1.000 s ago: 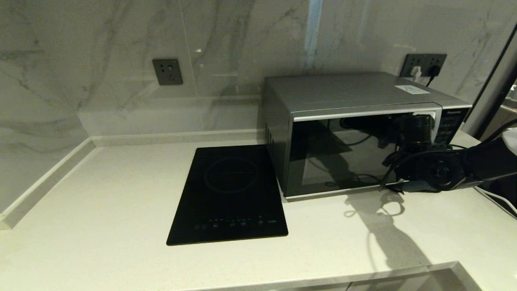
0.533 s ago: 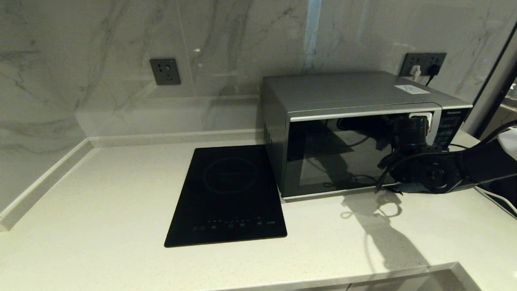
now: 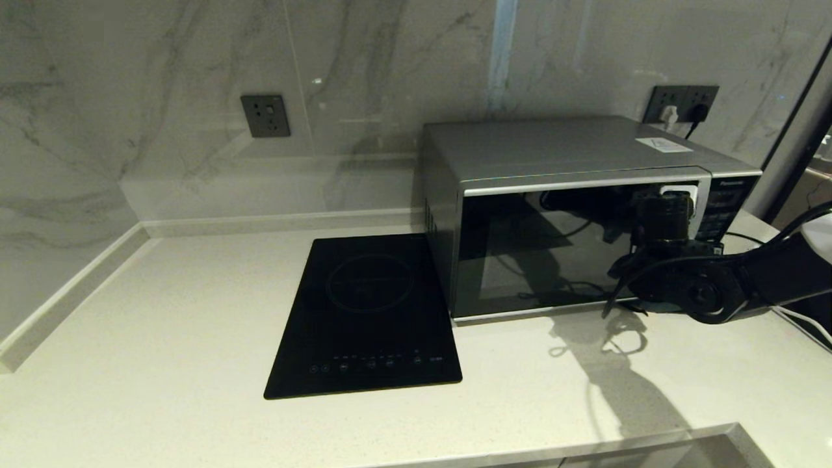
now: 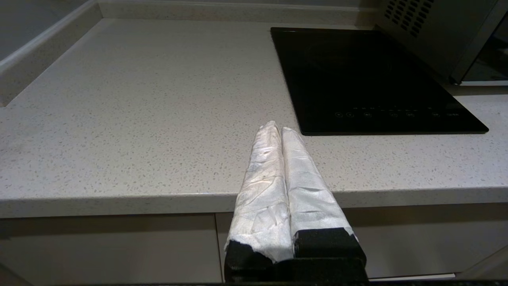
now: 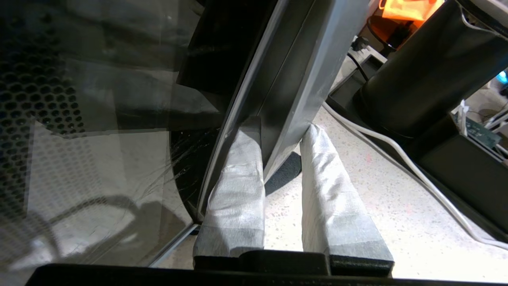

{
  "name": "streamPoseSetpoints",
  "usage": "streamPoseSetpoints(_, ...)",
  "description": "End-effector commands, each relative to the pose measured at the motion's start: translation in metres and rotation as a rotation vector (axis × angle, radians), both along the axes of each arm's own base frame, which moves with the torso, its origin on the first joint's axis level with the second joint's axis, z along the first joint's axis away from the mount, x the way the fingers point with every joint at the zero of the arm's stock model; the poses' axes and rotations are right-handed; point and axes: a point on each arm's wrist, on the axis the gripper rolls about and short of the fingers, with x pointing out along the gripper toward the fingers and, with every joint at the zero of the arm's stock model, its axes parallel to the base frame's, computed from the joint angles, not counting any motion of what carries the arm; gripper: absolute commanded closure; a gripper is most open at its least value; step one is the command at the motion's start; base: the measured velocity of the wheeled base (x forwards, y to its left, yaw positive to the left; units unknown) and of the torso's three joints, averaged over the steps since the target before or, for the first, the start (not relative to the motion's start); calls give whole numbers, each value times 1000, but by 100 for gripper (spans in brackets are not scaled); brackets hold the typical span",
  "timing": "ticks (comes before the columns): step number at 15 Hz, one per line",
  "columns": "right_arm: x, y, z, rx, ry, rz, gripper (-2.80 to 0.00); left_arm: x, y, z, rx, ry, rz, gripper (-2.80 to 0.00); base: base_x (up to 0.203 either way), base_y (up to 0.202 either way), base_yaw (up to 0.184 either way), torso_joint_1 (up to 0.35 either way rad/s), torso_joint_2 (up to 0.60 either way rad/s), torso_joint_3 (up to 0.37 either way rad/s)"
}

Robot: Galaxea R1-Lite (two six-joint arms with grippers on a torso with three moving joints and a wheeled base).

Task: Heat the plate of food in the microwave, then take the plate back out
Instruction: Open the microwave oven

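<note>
Standing at the worktop's (image 3: 162, 338) back right, the microwave (image 3: 559, 214) has its door handle (image 5: 293, 95) clamped between the right gripper's (image 5: 279, 139) narrow jaws. Black cooktop (image 3: 367, 312) lies just left. Left gripper (image 4: 278, 129), fingers pressed together, hovers at the front edge.

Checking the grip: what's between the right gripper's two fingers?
The microwave door's handle sits between the right gripper's fingers, seen in the right wrist view.
</note>
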Motion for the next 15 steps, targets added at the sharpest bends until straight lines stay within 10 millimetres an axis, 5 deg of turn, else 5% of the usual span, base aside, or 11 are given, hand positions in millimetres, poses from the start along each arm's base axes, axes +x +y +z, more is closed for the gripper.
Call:
streamPoseSetpoints(1, -3, 0, -2, -1, -7, -5, 0, 0, 0, 0, -1, 1, 1, 0, 0, 0, 0, 0, 0, 0)
streamPoseSetpoints(15, -11, 1, -6, -16, -29, -48, 0, 0, 0, 0, -1, 1, 1, 0, 0, 0, 0, 0, 0, 0)
